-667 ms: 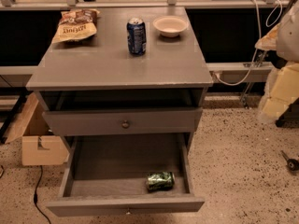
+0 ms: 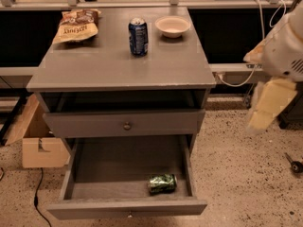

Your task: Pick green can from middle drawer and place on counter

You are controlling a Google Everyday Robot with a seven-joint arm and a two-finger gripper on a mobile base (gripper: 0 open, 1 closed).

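Observation:
The green can (image 2: 162, 183) lies on its side in the open middle drawer (image 2: 128, 207), near the front right corner. The counter (image 2: 118, 65) is the grey top of the cabinet above it. My gripper (image 2: 265, 109), a cream-coloured part hanging under the white arm, is at the right of the view. It is beside the cabinet's right side, at about the height of the upper drawer front, well above and to the right of the green can. It holds nothing that I can see.
On the counter stand a blue can (image 2: 138, 37), a white bowl (image 2: 172, 26) and a chip bag (image 2: 75, 26) along the back. The upper drawer is partly open. A cardboard box (image 2: 38, 145) sits on the floor to the left.
My arm and gripper have shifted slightly left, towards the cabinet. The green can, drawer and counter items have not moved.

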